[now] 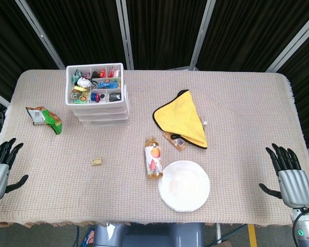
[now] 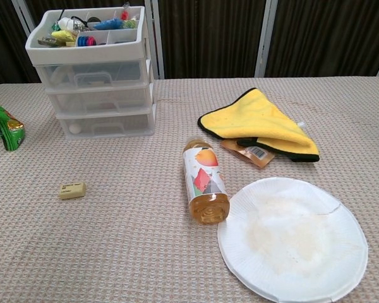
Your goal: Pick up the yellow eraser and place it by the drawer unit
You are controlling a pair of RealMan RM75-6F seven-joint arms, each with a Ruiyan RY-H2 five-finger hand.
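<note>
The yellow eraser is lying flat on the tabletop toward the near left, on its own, well apart from the drawer unit that is standing at the far left. In the chest view the eraser is sitting nearer than the drawer unit and a little to its left, with bare woven cloth between them. The unit's open top tray is holding a jumble of small coloured items; its clear drawers below are closed.

Both hands are held in the air above the near corners of the tabletop, showing only in the head view — the left hand at the left edge, the right hand at the right edge. Each is holding nothing, with its fingers spread apart and pointing away toward the far side.

A green snack packet is lying at the left edge, beyond the eraser. Near the middle, a juice bottle is lying on its side with its base touching the rim of a white paper plate. Farther back, a yellow cloth is lying folded, partly covering a small brown packet.
</note>
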